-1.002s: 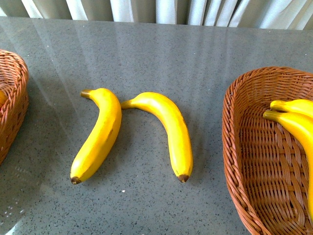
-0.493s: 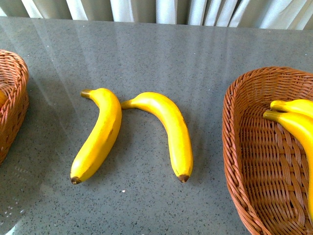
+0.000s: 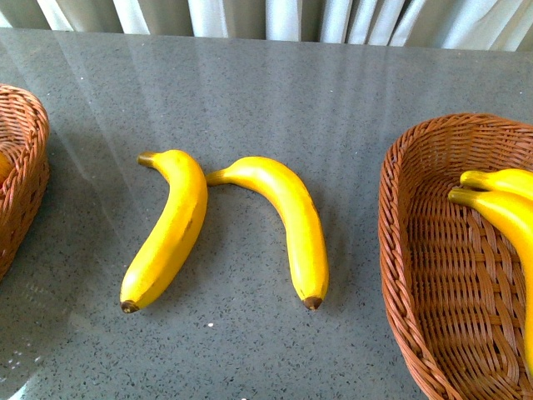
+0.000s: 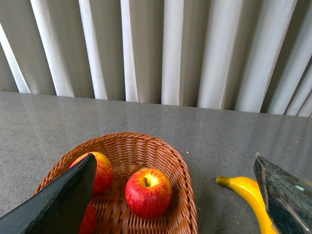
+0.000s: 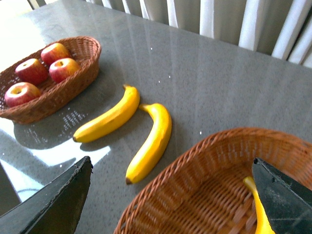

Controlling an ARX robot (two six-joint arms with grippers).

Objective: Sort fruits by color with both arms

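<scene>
Front view: we see two bananas (image 3: pixel 169 229) at centre frame on the table (image 3: pixel 333 92), more in the right-edge basket (image 3: pixel 416 275). Left wrist view: our left gripper (image 4: pixel 173 158) gapes empty near the apples (image 4: pixel 148 192). Right wrist view: our right gripper (image 5: pixel 170 160) gapes empty too.

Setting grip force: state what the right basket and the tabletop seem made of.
Right basket: woven wicker or rattan, reddish-brown, matte; interlaced strands show. Tabletop: grey speckled stone or composite, polished; it mirrors the curtain as pale stripes. Both likely, not certain.
</scene>
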